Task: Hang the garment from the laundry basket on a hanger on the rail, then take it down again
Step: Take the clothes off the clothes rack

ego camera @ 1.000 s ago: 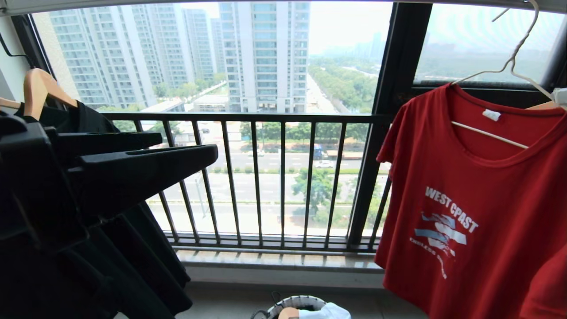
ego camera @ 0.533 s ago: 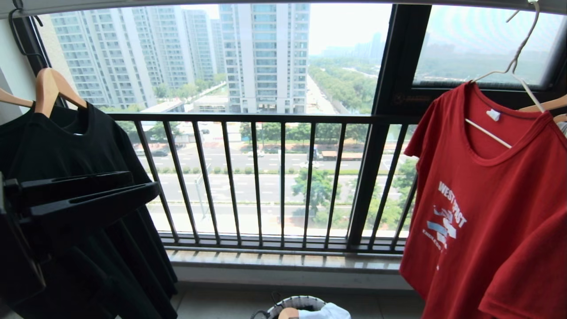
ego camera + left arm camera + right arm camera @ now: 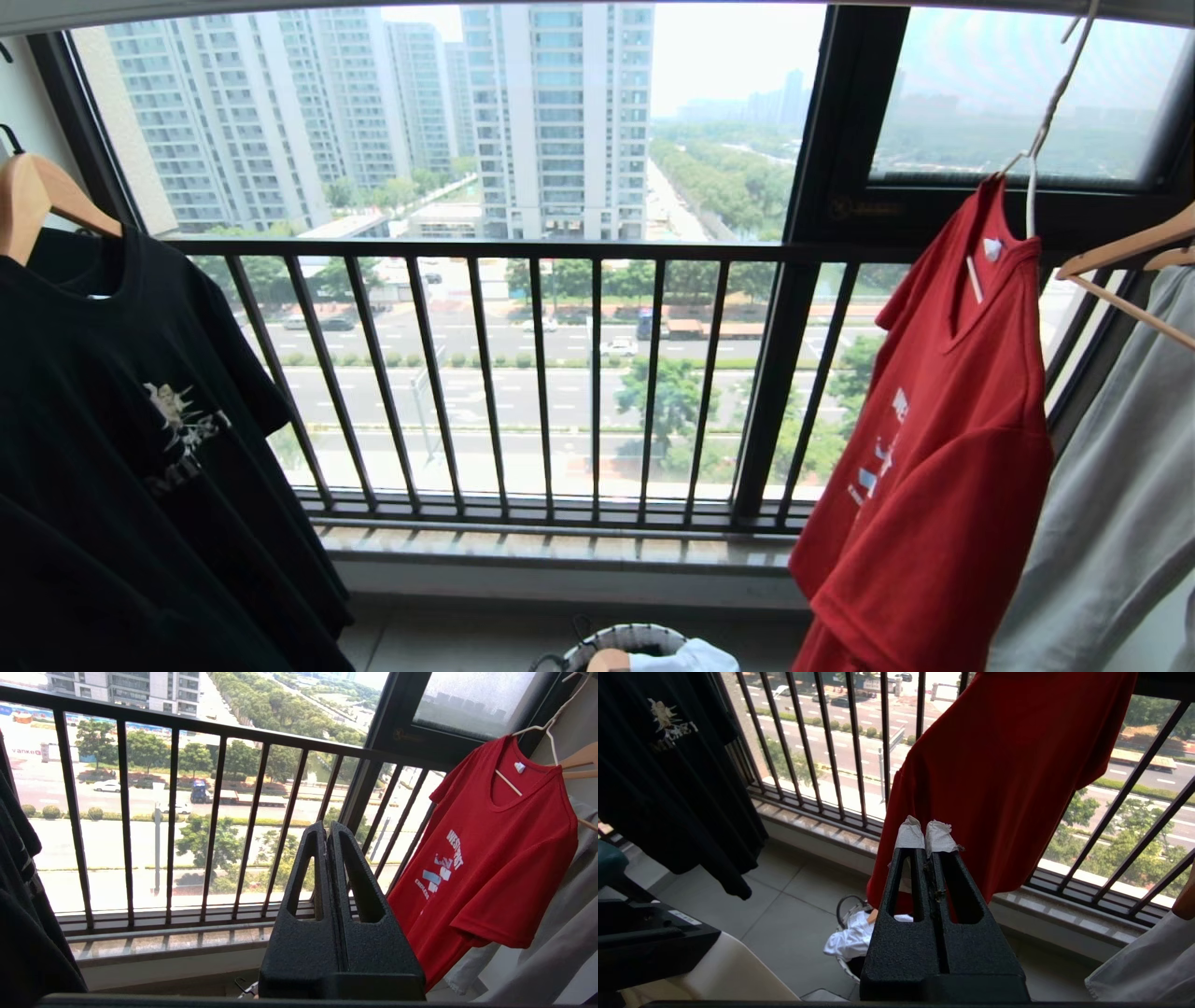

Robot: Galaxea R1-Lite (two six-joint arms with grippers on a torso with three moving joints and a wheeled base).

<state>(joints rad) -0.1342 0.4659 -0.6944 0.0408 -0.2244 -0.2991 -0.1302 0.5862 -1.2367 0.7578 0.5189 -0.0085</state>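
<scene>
The garment [image 3: 943, 467], a red T-shirt, hangs at the right on the thin white hanger [image 3: 1046, 112], turned nearly edge-on. The hanger's hook runs up to the rail [image 3: 187, 13] along the top edge. The laundry basket [image 3: 607, 639] stands on the floor below, at the bottom edge. Neither gripper shows in the head view. My left gripper [image 3: 326, 828] is shut and empty, well short of the garment [image 3: 504, 858] and hanger [image 3: 551, 737]. My right gripper [image 3: 925, 833], with taped tips, is shut and empty, low before the garment [image 3: 1008, 765], above the basket [image 3: 847, 970].
A black T-shirt [image 3: 121, 420] hangs on a wooden hanger [image 3: 37, 191] at the left. A pale grey shirt [image 3: 1111, 504] on another wooden hanger hangs right of the garment. The dark barred railing [image 3: 560, 250] closes the window side. White cloth [image 3: 850, 940] lies in the basket.
My left gripper has shut and dropped out of the head view at the left, uncovering the black T-shirt. The red garment has swung from facing me to nearly edge-on.
</scene>
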